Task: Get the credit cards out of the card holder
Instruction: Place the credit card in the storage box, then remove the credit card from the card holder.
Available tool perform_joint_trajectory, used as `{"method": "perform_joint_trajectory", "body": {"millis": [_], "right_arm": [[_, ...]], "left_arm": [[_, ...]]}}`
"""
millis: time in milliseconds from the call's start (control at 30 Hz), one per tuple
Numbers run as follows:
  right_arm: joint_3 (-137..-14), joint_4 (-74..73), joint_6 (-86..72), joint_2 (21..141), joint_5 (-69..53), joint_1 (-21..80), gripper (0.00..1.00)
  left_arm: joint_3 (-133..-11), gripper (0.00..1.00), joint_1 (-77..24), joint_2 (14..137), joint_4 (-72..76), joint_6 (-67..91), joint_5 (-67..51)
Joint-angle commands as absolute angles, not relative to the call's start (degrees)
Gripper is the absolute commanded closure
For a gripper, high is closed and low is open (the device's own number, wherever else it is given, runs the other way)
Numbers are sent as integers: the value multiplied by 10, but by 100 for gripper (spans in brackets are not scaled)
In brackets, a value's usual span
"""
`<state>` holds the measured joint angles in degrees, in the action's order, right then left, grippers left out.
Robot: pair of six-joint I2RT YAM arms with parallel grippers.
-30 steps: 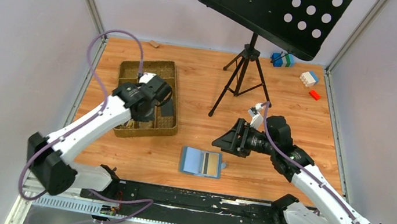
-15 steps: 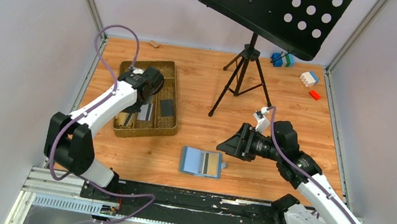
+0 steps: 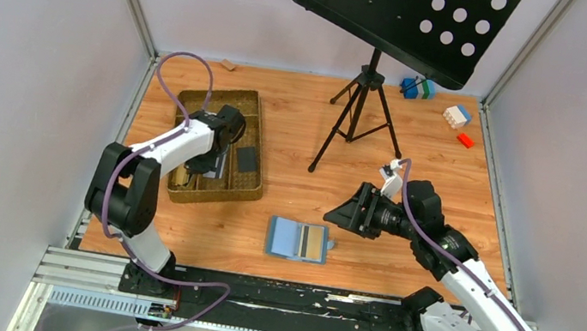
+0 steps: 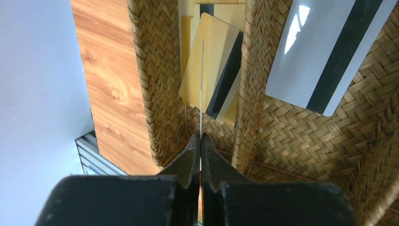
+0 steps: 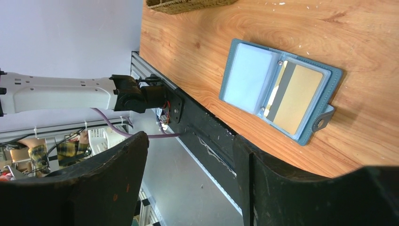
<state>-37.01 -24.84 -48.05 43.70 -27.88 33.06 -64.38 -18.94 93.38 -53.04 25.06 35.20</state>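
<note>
Holder (image 3: 297, 240) lies open at the counter's (image 3: 444, 178) near edge, long side running left-right, gold card (image 5: 296, 96) in its right pocket. Right claw (image 3: 340, 211) is nearest, wide open and empty, just right of it and a bit beyond. Farther off, left claw (image 4: 201, 141) is pinched on a thin card (image 4: 202, 94) over the tray (image 3: 222, 93).

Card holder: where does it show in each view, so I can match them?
Top external: card holder low centre, lying open.
Left wrist: not in it.
Right wrist: card holder upper right, open.
Shared landmark: tray, in all three views.
</note>
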Motion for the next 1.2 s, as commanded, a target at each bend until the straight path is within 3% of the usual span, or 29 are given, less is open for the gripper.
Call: {"method": "perform_joint_trajectory", "body": {"millis": [0,100,167,300,400,500,867,1167], "right_arm": [[-369,-253,-465,436,-258,326,34],[-371,-281,-454,443,-234,327,34],[-378,-330,-440,456,-195,326,34],[-390,-409,-396,499,-153,326,32],[-387,-416,-383,531,-151,326,28],[-378,-399,-385,555,-160,326,26],[-410,-330,-368,661,-192,341,27],[-431,-324,-377,739,-166,380,38]], "left_arm": [[-642,100,-173,959,-510,247,365],[-639,99,-161,965,-514,260,389],[-634,93,-157,955,-510,264,385],[-630,84,-157,918,-497,239,301],[-627,52,-159,877,-502,221,269],[-623,37,-159,838,-507,207,246],[-561,28,-224,641,-488,244,-25],[-400,26,-339,537,-372,351,-172]]}}
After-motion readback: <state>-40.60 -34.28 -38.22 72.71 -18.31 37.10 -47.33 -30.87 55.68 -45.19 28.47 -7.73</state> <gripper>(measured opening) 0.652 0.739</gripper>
